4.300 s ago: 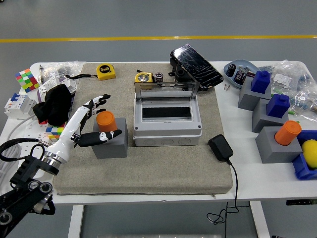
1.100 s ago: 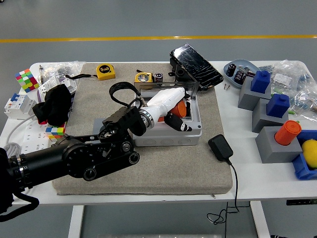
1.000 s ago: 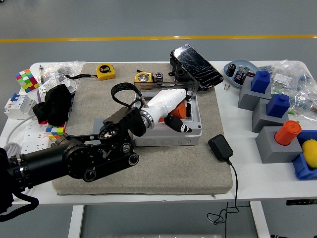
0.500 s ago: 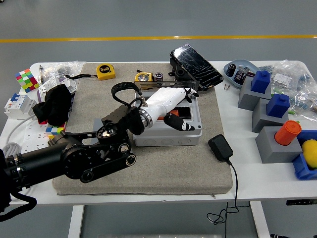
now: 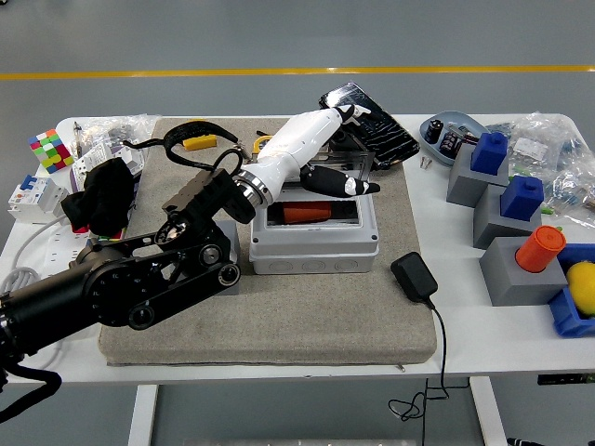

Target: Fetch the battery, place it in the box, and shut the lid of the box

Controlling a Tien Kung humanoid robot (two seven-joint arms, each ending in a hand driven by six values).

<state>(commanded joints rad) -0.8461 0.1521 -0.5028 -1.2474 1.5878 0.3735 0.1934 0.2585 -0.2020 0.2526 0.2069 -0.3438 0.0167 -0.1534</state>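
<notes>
The orange battery lies on its side inside the grey box at the middle of the mat. The box's clear lid stands raised at the back edge. My left hand is white with black fingertips. It is above the rear of the box, at the lid, with the fingers spread and nothing in them. The thumb points right over the box opening. The right arm is out of view.
A black charger with its cable lies right of the box. A black case sits behind the lid. Grey blocks with blue and orange pieces stand at the right. A yellow tape measure, a black cloth and cubes lie at the left.
My left hand let go of the orange battery, which now lies in the box. The hand rose and moved back up to the lid.
</notes>
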